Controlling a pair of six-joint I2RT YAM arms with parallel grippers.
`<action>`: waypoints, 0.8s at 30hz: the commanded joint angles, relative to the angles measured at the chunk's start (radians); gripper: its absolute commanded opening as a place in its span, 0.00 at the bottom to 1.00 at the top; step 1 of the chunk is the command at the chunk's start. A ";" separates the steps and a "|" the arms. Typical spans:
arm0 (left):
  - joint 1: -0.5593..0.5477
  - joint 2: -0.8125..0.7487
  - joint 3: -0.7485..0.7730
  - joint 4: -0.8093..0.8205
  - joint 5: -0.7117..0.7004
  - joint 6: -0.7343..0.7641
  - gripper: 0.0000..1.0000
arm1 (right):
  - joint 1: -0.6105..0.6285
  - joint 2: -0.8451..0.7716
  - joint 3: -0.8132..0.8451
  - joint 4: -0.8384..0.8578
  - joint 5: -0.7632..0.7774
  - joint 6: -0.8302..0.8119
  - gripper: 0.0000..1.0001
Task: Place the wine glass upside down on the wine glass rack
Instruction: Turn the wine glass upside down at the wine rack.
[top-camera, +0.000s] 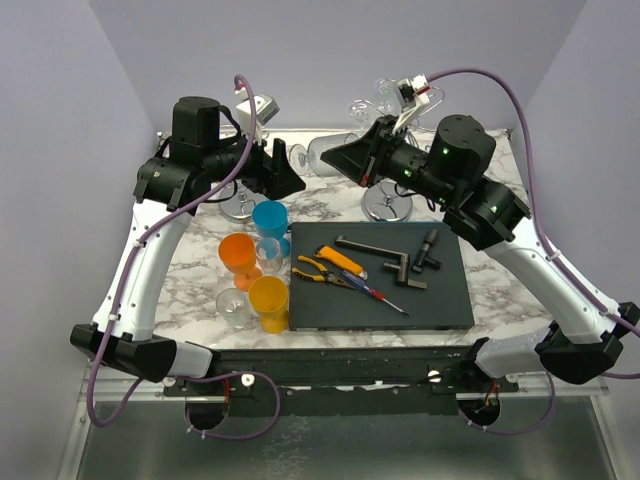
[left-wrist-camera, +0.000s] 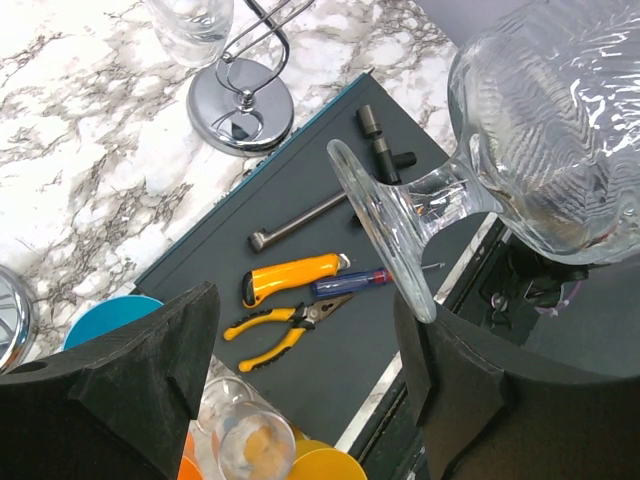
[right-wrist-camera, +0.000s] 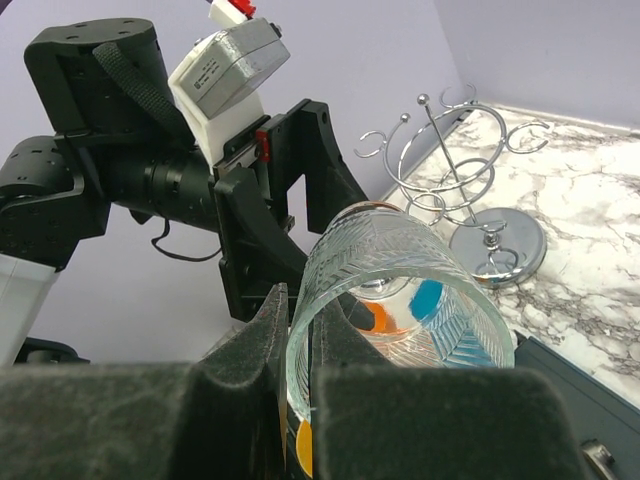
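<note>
One glass (top-camera: 320, 155) over the back edge of the counter (top-camera: 195, 290): right gripper (right-wrist-camera: 295, 335) pinches its rim, left gripper (left-wrist-camera: 305, 310) spread beside its foot (left-wrist-camera: 385, 235)

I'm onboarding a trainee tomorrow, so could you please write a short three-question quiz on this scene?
1. True or false: the right gripper pinches the glass by its stem.
2. What lies on the dark mat? A tools; B fruit; C plates.
3. Which end of the glass faces the open left gripper?

Key: 1 false, it pinches the rim; 2 A; 3 the foot.
</note>
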 joint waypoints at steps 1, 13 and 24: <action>-0.004 0.001 0.032 0.059 -0.019 -0.012 0.77 | 0.023 0.004 -0.027 0.087 -0.119 0.062 0.00; -0.003 -0.062 -0.008 0.090 -0.023 -0.021 0.82 | 0.023 -0.015 -0.032 0.036 0.013 -0.015 0.00; -0.003 -0.001 -0.008 0.098 0.011 -0.024 0.58 | 0.023 -0.022 -0.115 0.196 -0.115 0.087 0.00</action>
